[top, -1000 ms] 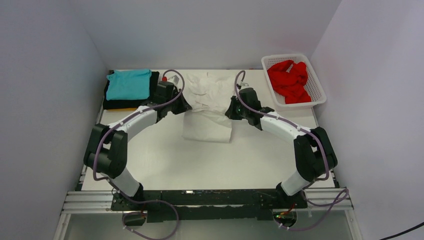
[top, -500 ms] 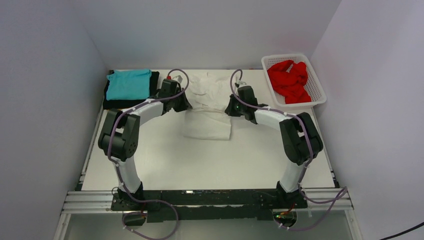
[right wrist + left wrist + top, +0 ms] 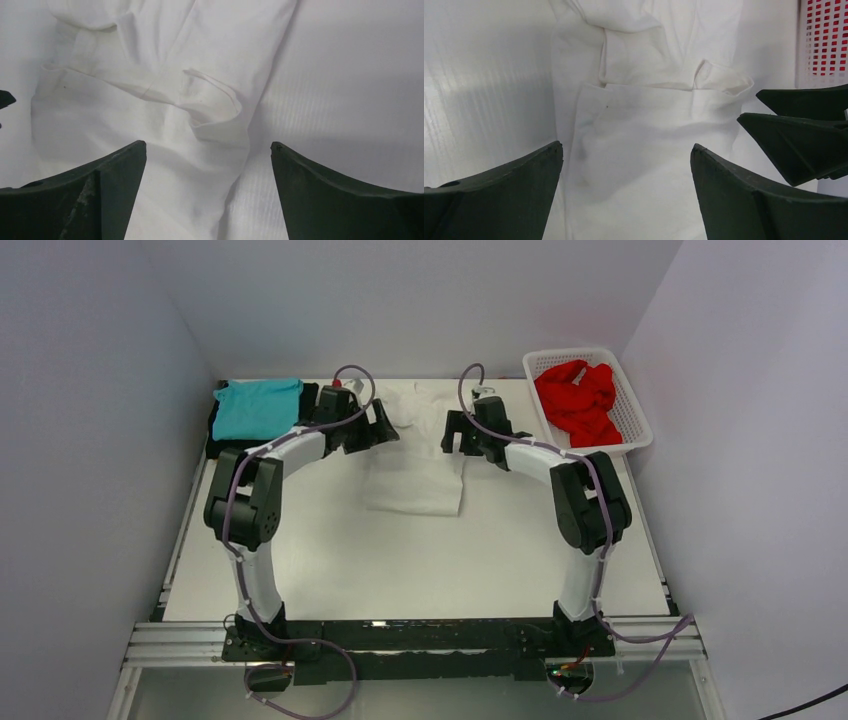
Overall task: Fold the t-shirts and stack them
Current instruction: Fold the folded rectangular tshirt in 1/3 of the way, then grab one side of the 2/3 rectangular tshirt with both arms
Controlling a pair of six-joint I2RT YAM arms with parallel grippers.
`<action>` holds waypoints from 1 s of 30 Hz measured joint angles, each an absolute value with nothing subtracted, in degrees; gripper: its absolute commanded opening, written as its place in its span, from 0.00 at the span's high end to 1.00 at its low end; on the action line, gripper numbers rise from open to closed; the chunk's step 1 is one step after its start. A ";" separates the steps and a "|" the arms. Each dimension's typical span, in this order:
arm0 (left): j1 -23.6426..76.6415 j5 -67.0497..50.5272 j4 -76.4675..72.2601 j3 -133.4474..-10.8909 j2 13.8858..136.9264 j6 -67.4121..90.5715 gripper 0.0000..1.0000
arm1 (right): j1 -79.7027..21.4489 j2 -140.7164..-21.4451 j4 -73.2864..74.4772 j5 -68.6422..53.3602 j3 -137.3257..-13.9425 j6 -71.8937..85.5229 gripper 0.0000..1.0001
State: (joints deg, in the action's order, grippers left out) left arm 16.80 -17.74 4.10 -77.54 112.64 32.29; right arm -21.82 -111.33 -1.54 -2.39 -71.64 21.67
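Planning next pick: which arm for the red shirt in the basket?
Right. The open right gripper hangs nearer the white plastic lattice basket holding the red fabric t-shirt than the left gripper.

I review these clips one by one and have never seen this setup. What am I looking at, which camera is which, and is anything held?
Two robot arms are bolted to the near edge of a table. The wide picture comes from a fixed camera above and behind them; the close-ups come from wrist cameras, the dark wedges being each arm's own fingers. A partly folded white t-shirt lies between the left gripper and the right gripper. Both are open and hold nothing. Far left, a teal shirt lies on a black shirt; a red shirt sits crumpled in the white basket far right.
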 measured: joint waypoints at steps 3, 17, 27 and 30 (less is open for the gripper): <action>16.47 -17.17 3.97 -75.24 109.84 32.32 0.01 | -21.78 -109.25 -1.76 -1.98 -70.17 21.98 0.00; 16.49 -16.75 -0.99 -39.57 78.72 36.75 0.01 | -22.79 -90.65 -8.86 -17.98 -46.87 31.70 0.00; 16.64 -17.12 -3.84 -35.79 82.83 39.38 0.14 | -24.86 -87.53 -9.10 -17.82 -38.17 38.28 0.10; 16.62 -17.39 -4.69 -36.21 85.78 40.49 0.23 | -24.86 -87.55 -9.08 -16.32 -37.06 40.60 0.17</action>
State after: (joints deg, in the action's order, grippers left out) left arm 16.62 -17.39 -4.69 -36.21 85.78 40.49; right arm -24.86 -87.55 -9.08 -16.32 -37.06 40.60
